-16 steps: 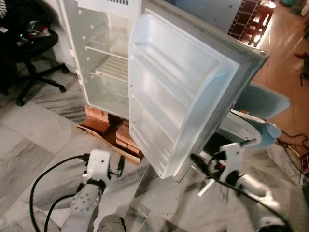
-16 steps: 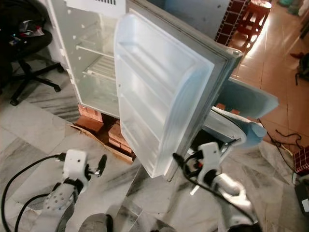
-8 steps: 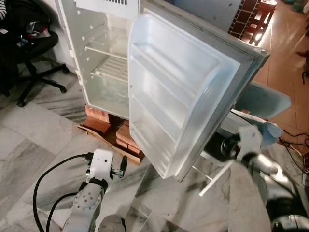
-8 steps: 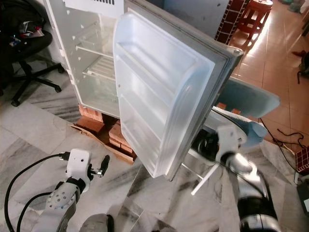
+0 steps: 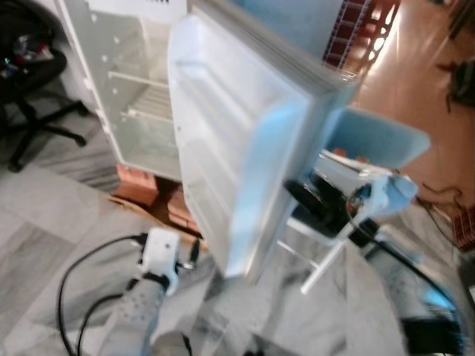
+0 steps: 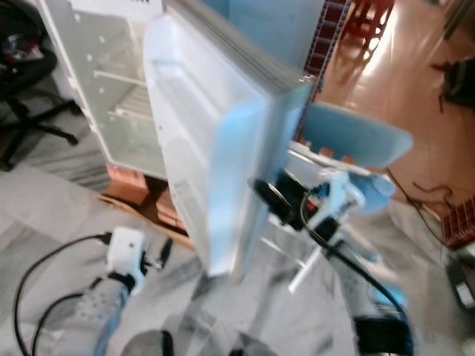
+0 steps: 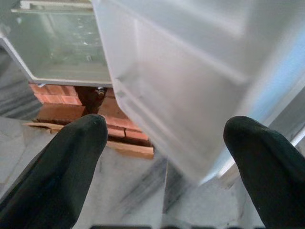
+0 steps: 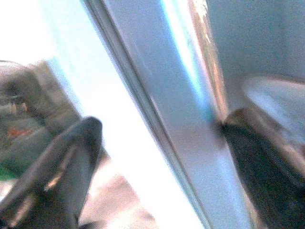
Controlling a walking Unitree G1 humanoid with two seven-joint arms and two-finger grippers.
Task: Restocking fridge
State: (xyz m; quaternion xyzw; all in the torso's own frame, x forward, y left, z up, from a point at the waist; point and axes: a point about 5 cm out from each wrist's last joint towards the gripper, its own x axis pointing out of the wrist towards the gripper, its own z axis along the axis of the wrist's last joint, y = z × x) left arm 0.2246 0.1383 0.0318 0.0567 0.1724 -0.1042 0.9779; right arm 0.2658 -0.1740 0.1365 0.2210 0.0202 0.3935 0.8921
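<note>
One fridge door (image 5: 237, 148) edge sits between the spread right pincer (image 8: 157, 143); left pincer (image 7: 167, 143) spread.

A black office chair (image 5: 33, 89) stands on the grey marble floor (image 5: 44, 222) at the far left. Red bricks (image 5: 145, 182) rest on cardboard (image 5: 141, 204). A pale blue chair (image 5: 375, 141) stands at right, orange tiles (image 5: 427, 81) beyond.
</note>
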